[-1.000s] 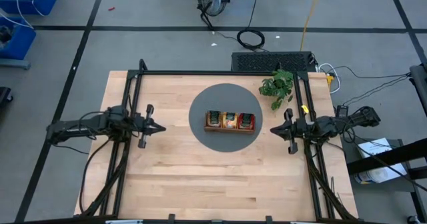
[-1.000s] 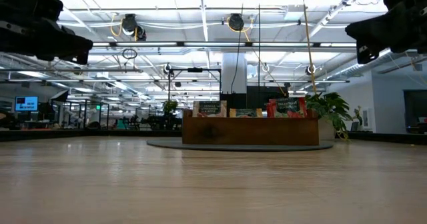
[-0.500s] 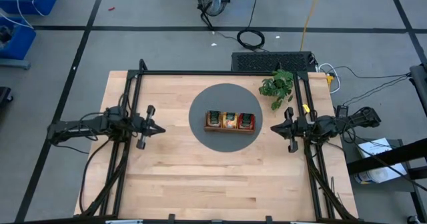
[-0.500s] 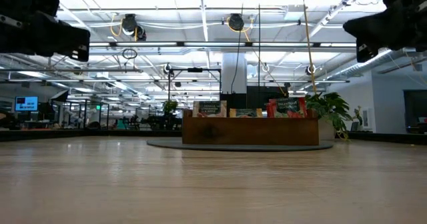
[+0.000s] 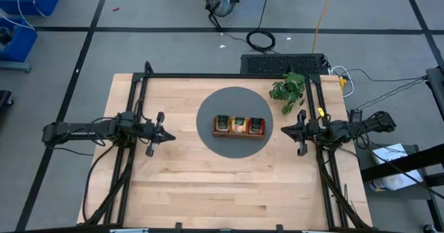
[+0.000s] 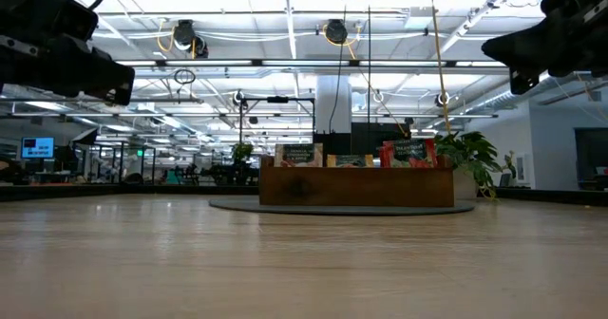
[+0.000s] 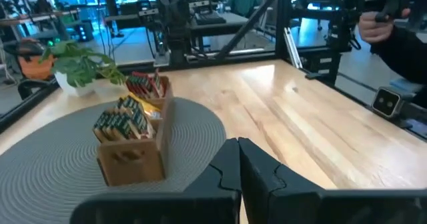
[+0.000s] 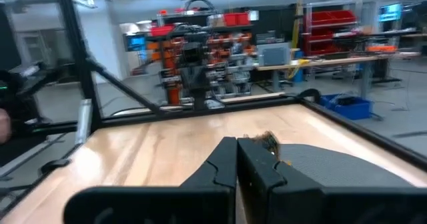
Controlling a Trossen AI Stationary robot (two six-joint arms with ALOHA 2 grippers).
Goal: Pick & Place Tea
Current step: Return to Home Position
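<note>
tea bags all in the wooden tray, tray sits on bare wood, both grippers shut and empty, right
No: the wooden tray sits on the round grey mat, not bare wood, as the high view shows. The tea bags are in it; left gripper and right gripper are shut, empty.

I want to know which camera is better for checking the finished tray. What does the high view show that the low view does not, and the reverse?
Only the high view: both arms whole, with the left gripper and the right gripper at the table's sides, apart from the tray; its three slots, each holding tea bags; and the mat as a full circle. Only the low view: the tea bags' tops standing above the tray's front wall, and the ceiling lights of the room behind. Both: tray, tea bags, mat and plant.
</note>
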